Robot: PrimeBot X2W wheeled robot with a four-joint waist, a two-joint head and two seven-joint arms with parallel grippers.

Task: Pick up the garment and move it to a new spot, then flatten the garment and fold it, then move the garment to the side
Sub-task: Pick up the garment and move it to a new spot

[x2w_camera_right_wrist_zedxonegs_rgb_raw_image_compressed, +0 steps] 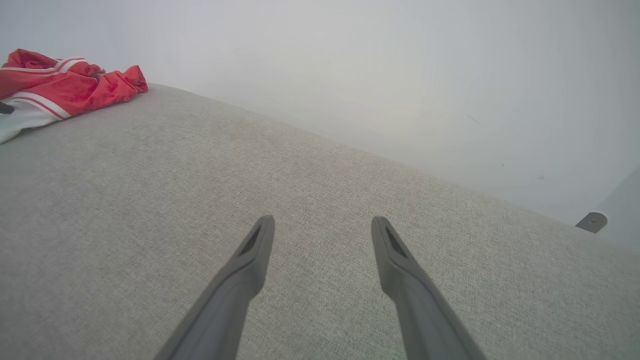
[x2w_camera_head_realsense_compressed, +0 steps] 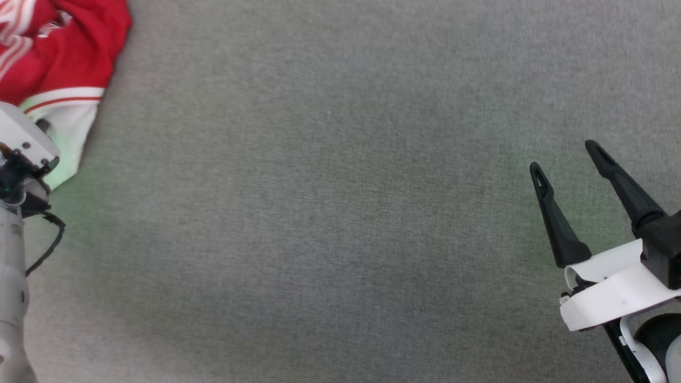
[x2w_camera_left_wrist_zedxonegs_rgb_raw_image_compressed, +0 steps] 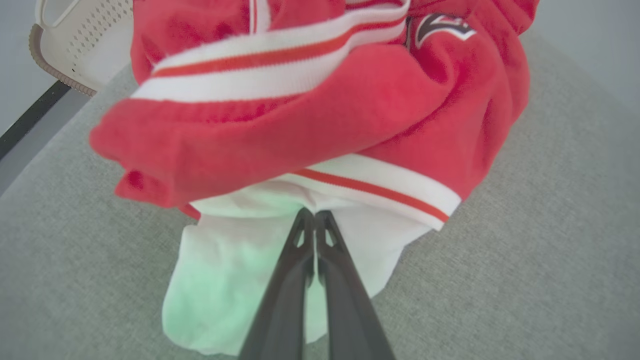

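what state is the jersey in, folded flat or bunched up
Bunched up, not folded: the garment lies in a crumpled heap on the grey surface, red folds piled over a white sleeve.

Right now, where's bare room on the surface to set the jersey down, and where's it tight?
Free: the wide grey surface between the garment at far left and the open right gripper. Crowded: the left corner, where the garment, the left gripper shut on its white sleeve, and a white basket bunch together.
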